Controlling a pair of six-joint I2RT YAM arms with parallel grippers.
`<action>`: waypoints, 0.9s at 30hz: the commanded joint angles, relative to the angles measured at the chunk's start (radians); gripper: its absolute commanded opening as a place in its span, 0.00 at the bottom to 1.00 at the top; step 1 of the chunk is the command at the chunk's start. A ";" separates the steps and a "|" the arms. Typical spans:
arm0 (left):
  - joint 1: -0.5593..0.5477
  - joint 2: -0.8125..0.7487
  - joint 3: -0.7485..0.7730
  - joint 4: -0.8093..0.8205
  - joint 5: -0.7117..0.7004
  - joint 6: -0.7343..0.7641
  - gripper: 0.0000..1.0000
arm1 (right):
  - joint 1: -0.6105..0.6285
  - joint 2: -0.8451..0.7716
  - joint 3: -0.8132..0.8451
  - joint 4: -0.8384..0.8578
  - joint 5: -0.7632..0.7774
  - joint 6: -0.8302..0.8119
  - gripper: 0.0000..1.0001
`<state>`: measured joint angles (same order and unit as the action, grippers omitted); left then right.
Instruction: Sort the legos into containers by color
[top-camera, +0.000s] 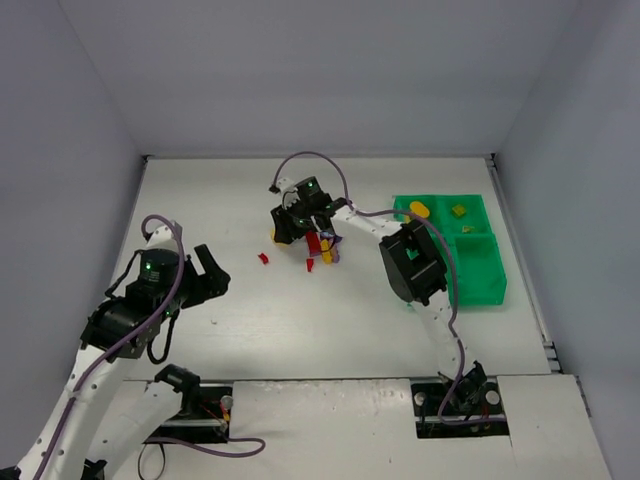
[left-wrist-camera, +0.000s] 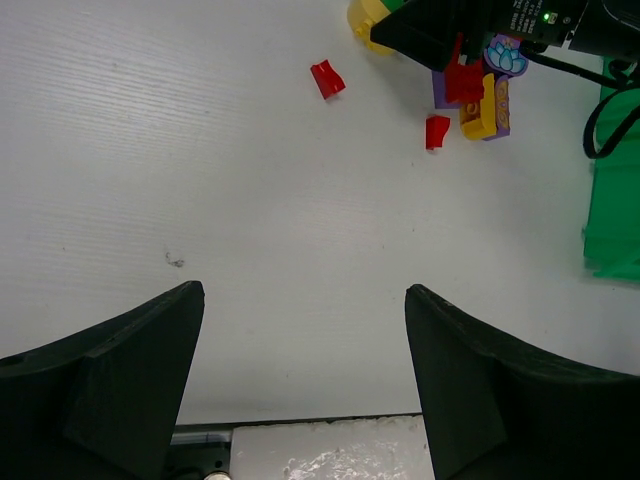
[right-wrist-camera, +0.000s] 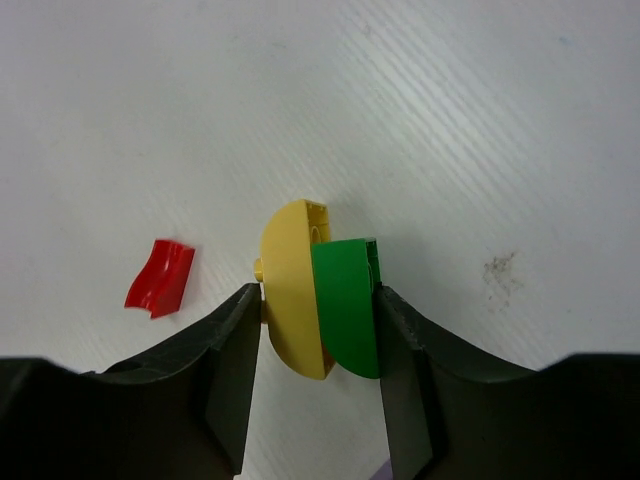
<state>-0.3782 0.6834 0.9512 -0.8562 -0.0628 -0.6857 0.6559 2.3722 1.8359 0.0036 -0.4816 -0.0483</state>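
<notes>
My right gripper (right-wrist-camera: 318, 312) is shut on a joined pair of half-round bricks, one yellow (right-wrist-camera: 288, 290) and one green (right-wrist-camera: 348, 305), at the table's middle back (top-camera: 288, 226). A curved red brick (right-wrist-camera: 160, 277) lies to its left, also seen in the top view (top-camera: 263, 258). A cluster of red, yellow and purple bricks (top-camera: 322, 248) lies just right of the gripper. The green tray (top-camera: 478, 282) stands at the right, with yellow pieces (top-camera: 419, 210) in its back compartments. My left gripper (top-camera: 205, 275) is open and empty, its fingers (left-wrist-camera: 120, 370) over bare table.
The left wrist view shows the red brick (left-wrist-camera: 327, 78), a small red piece (left-wrist-camera: 437, 131), the mixed cluster (left-wrist-camera: 482, 98) and the tray's edge (left-wrist-camera: 612, 220). The right arm's elbow (top-camera: 412, 262) hangs beside the tray. Grey walls enclose the table.
</notes>
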 joint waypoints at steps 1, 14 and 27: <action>0.005 0.034 0.003 0.062 0.011 -0.014 0.75 | 0.028 -0.134 -0.135 0.067 0.070 0.042 0.31; 0.005 0.088 -0.034 0.173 0.096 -0.023 0.75 | 0.128 -0.453 -0.555 0.216 0.276 0.241 0.00; 0.005 0.226 -0.140 0.598 0.343 -0.155 0.75 | 0.169 -0.764 -0.829 0.479 0.333 0.337 0.00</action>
<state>-0.3782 0.8806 0.7929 -0.4850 0.1944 -0.7891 0.8082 1.7046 1.0279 0.3470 -0.1795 0.2638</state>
